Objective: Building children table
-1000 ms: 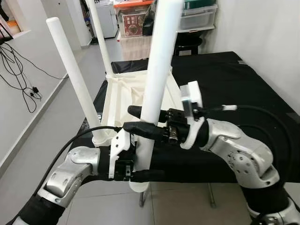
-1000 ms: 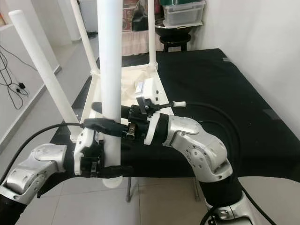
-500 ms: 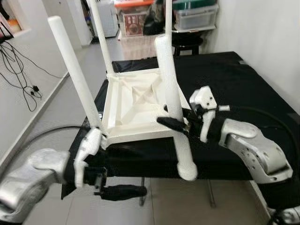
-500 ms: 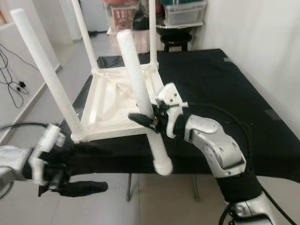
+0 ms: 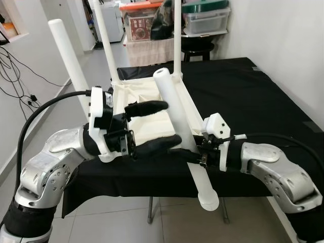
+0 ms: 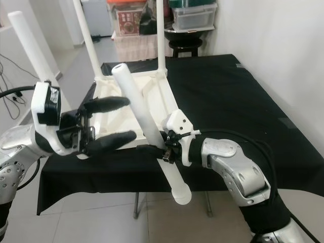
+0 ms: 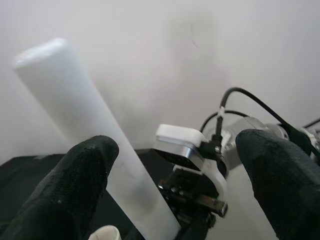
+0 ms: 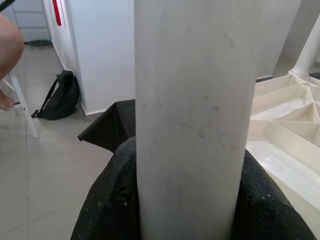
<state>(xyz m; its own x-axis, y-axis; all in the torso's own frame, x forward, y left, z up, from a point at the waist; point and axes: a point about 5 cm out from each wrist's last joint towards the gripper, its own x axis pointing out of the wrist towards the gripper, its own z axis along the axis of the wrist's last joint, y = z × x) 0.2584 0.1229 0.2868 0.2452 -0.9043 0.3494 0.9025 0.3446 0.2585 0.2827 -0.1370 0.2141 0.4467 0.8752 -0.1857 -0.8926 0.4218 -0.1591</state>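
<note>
Right gripper [image 5: 195,154]: clenched on the loose white table leg [image 5: 183,133], gripping it partway along. Leg tilted, its rounded top end over the tabletop, its lower end hanging past the near edge of the black-covered table [image 5: 263,106] above the tiled floor [image 5: 106,223]. Left gripper [image 5: 154,126]: fingers spread wide, holding nothing, hovering just beside the leg on the side away from the right gripper. Upper finger near the leg's top end, lower finger reaching toward the grip point. The upturned white children's tabletop [image 5: 152,109] lies underside up on the black table, directly behind the held leg. Three legs stand up from its corners: one thick near-corner leg [image 5: 68,61] and two thinner-looking far ones [image 5: 104,35]. Storage boxes [image 5: 205,17] and a black stool [image 5: 197,48] beyond the table's far end; cables [image 5: 20,76] hanging against the wall past the near-corner leg.

Right eye view: same layout. Leg [image 6: 147,129] crosses the tabletop's near rail [image 6: 167,109]; whether it touches the rail, cannot tell.

Left wrist view: two black fingertips [image 7: 75,185] wide apart, the white leg [image 7: 87,135] between them but nearer one, not pinched. The right gripper's white housing [image 7: 187,150] sits a little clear of the leg.

Right wrist view: leg [image 8: 192,115] upright through the frame, black fingers [image 8: 110,210] pressed to both sides. Ribbed underside of the tabletop [image 8: 285,130] just beyond. A dark bag [image 8: 62,97] on the floor by a white wall.
</note>
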